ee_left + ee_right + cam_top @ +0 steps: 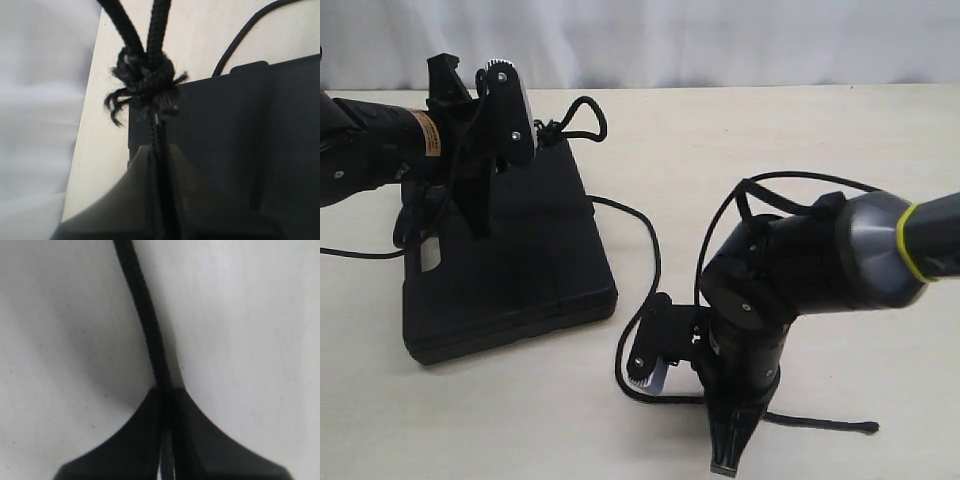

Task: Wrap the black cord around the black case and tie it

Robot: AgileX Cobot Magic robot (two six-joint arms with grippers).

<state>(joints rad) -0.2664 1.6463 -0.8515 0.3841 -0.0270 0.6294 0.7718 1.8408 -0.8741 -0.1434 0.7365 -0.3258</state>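
The black case (535,275) lies flat on the table at the left. The black cord (655,250) leaves the case's right side, curls across the table and ends at the front right. Its frayed knot (548,130) and small loop sit at the case's back corner. My left gripper (531,146) hangs over that corner, shut on the black cord (159,131) just behind the knot (147,75), with the case (225,140) below it. My right gripper (640,385) is low over the table, right of the case. This gripper (167,392) is shut on the cord (149,330).
The cord's free end (868,427) lies at the front right. A white curtain (720,40) hangs behind the table's back edge. A thin smooth cable (360,254) trails off to the left. Another cable arches over the right arm (800,178). Bare tabletop (800,130) spreads to the back right.
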